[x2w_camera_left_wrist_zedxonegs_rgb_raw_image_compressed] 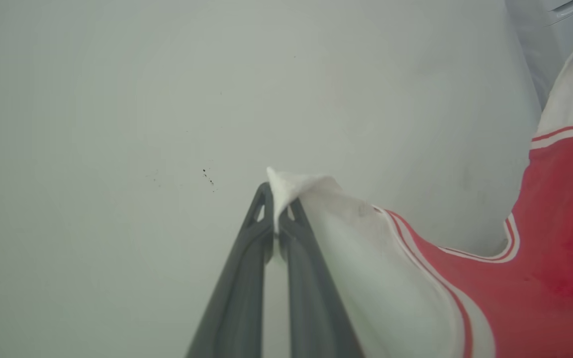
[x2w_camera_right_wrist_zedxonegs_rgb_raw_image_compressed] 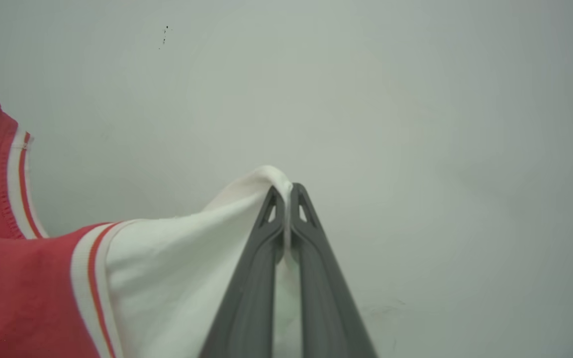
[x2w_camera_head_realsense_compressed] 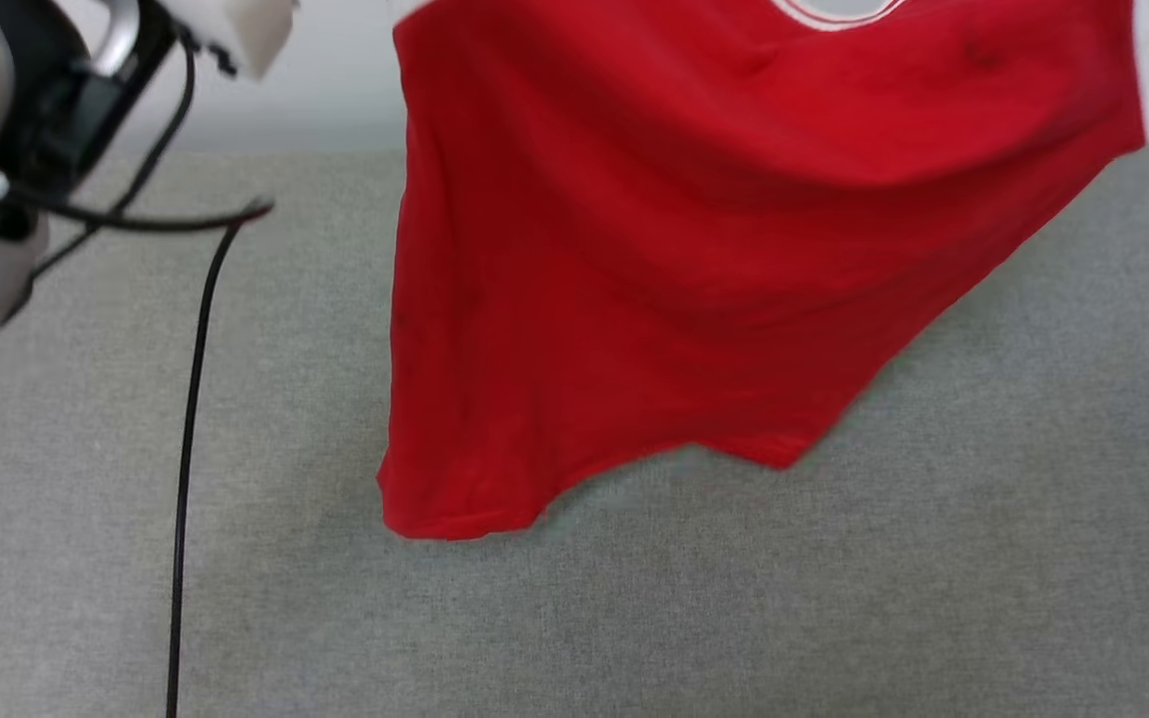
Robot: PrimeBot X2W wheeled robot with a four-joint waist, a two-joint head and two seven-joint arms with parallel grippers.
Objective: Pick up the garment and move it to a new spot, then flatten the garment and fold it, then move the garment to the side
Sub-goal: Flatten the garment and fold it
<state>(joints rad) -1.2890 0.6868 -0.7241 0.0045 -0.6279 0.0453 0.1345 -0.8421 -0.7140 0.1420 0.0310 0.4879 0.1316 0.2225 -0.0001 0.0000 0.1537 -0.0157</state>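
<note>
At the bottom middle of the left wrist view, the left end effector is pinching a white sleeve corner of the garment between closed fingers; the right end effector is clamping the opposite white sleeve likewise. Gripping both sleeves is spreading the shirt wide, probably so it can be laid down flat. Across the centre and upper right of the head view, its red body is hanging above the grey woven surface; whether the hem is touching it, I cannot tell. Behind, a pale wall is showing.
</note>
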